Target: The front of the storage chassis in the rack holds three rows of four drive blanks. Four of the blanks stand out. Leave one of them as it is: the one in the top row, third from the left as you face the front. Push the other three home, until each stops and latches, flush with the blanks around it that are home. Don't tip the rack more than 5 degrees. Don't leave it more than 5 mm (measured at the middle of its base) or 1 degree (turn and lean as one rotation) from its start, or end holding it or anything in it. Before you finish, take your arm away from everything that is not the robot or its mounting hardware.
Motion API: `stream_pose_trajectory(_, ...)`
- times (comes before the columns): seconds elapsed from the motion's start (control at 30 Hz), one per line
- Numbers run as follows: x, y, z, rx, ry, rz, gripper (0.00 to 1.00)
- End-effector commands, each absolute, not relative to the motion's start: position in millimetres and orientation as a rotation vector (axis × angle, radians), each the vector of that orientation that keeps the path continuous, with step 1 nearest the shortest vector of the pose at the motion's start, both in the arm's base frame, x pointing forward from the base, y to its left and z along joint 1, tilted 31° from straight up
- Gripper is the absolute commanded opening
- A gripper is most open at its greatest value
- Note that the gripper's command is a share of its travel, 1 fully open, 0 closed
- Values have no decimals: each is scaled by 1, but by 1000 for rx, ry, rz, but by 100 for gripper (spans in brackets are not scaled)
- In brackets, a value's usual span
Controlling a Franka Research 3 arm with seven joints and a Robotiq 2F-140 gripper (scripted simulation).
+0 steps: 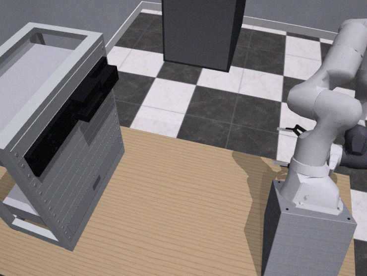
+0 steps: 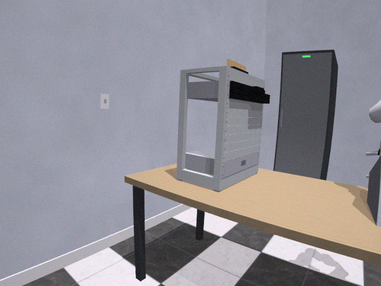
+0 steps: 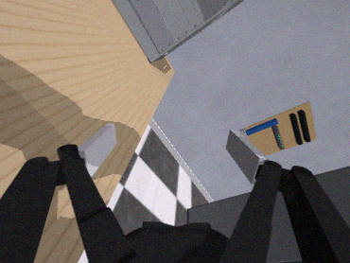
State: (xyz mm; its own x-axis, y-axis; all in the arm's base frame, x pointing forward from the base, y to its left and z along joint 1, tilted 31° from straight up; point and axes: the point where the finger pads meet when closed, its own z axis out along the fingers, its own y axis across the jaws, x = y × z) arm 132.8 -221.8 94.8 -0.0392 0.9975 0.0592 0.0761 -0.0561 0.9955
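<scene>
So there's a grey rack (image 2: 182,123) sitting near the left end of a wooden counter (image 2: 277,196) with dark legs. Up top on its front is a black band of blanks (image 2: 246,91), and a few of them poke out past the rest toward the right. Below that it's all pale grey panels. A tall dark cabinet (image 2: 305,117) with a little green light (image 2: 306,56) stands behind by the wall. There's a wall plate (image 2: 104,101) on the left wall, and checkered floor (image 2: 215,258) underneath. A bit of the white arm (image 2: 376,112) peeks in at the right edge.

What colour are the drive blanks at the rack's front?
Black drive blanks; clearest in the top view.
</scene>
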Motion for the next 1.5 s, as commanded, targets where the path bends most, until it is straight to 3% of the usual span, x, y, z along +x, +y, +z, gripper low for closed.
stream_pose_trajectory(0.0,134,-221,94,1241,1339,1241,100)
stream_pose_trajectory(1.47,186,-235,106,272,2165,1227,100)
